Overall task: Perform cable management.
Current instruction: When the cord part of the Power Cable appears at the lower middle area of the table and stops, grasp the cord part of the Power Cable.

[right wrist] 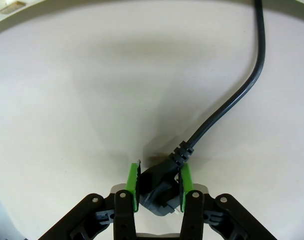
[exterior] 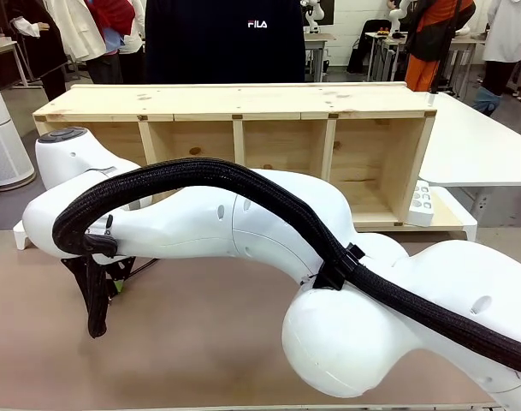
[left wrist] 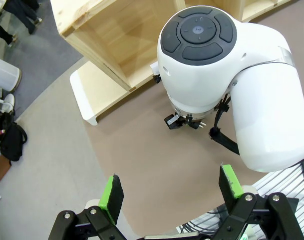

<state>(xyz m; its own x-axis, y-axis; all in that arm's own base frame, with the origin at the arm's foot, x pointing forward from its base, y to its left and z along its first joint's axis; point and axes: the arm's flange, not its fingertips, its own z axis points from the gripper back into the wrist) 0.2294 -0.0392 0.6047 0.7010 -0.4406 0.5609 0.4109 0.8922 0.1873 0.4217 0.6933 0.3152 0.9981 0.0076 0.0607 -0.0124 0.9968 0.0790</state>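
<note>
Left gripper [left wrist: 171, 187] hangs high over the brown mat [left wrist: 142, 165], jaws wide, nothing between them. Below it, the right arm [exterior: 243, 223] reaches across to the table's left side. Right gripper [right wrist: 160, 167] is low over the surface, green pads [right wrist: 133, 185] set narrow against both sides of the plug [right wrist: 159, 192], holding it. The cable [right wrist: 241, 90] lies flat, curving from the plug up and rightward in the wrist view. A wooden shelf [exterior: 243, 111] lines the far edge, with a power strip [exterior: 421, 204] at its right end.
</note>
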